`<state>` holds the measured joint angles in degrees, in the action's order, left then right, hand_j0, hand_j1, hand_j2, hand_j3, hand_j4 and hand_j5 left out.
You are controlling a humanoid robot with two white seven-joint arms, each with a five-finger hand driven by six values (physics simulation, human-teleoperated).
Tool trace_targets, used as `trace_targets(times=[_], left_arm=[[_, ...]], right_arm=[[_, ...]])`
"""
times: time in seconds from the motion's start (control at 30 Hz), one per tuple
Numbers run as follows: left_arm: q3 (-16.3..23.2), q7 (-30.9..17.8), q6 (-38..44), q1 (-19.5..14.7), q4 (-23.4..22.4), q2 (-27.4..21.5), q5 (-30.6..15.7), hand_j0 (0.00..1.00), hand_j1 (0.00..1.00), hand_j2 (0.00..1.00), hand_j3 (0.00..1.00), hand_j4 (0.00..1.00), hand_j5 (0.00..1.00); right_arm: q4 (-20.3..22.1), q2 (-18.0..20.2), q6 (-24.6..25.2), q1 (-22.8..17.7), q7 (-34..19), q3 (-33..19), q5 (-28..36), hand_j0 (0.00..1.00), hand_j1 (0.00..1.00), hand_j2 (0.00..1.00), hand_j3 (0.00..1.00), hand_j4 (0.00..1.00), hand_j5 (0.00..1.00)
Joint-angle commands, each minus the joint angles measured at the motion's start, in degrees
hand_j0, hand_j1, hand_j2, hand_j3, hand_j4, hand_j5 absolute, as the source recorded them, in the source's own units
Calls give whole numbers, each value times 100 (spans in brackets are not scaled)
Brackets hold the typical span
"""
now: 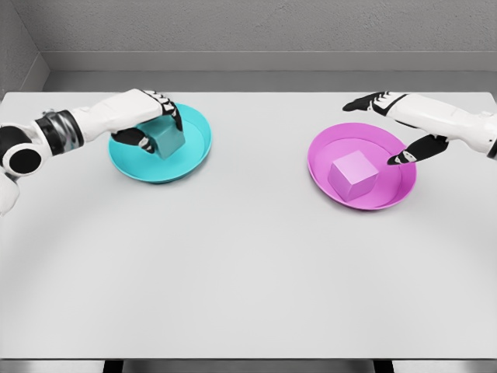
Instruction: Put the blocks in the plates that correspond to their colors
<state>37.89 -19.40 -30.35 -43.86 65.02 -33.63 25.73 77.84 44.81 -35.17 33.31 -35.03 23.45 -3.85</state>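
My left hand (147, 116) reaches in over the far-left rim of the cyan plate (198, 151), fingers curled around the teal block (166, 140), which sits inside the plate and looks to be resting on its floor. I keep the grip from above and behind so the block goes down flat in the middle of the dish instead of tipping against the sloped wall; whether my fingers have begun to slacken I cannot tell from here.

My right hand (392, 124) hangs over the far-right edge of the magenta plate (322, 151), fingers spread and holding nothing, thumb tip pointing down toward the rim. The pink block (353, 175) lies free in that plate, a little left of centre, clear of my fingers. The hand is apart like this, I judge, because its block is already delivered.

Both blocks match their plates by colour, so the sorting seems all but done: what remains is for my left hand to let go and lift without dragging the teal block along the white table (248, 264)
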Motion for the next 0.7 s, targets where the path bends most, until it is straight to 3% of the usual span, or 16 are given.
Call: trace_targets(times=[0.0,0.13,0.2,0.3,0.37,0.43,0.5,0.57,0.67], left_arm=[[-9,-11,398,0,-139,128,-25,86,86,86,86,86,86],[-18,-11,442,-9,-165,128,-77,100,100,100,100,100,100],[-27,-2,434,-9,-147,111,-86,100,100,100,100,100,100],[-115,6,205,-26,-77,-47,-340,100,100,100,100,100,100],[-211,15,-465,-9,-68,-565,-833,100,100,100,100,100,100],[-466,15,-465,35,-77,-1075,-947,100,100,100,100,100,100],[-484,24,-465,167,-112,-1207,-1052,100,100,100,100,100,100],[-475,24,-465,492,-165,-1655,-1474,100,100,100,100,100,100],[-466,24,-465,659,-147,-1726,-1563,100,100,100,100,100,100]], right_arm=[[3,10,17,0,3,-7,42,100,100,100,100,100,100],[-32,185,17,0,3,-24,25,100,100,100,100,100,100],[-322,221,17,-18,3,-420,-98,100,100,100,100,100,100],[-428,238,17,-62,3,-455,-134,100,100,100,100,100,100],[-507,247,17,-62,3,-464,-142,100,100,100,100,100,100],[-525,247,17,-70,3,-464,-204,100,100,100,100,100,100],[-525,247,17,-62,3,-464,-204,100,100,100,100,100,100],[-516,247,17,-62,3,-464,-204,100,100,100,100,100,100],[-516,247,17,-62,3,-464,-204,100,100,100,100,100,100]])
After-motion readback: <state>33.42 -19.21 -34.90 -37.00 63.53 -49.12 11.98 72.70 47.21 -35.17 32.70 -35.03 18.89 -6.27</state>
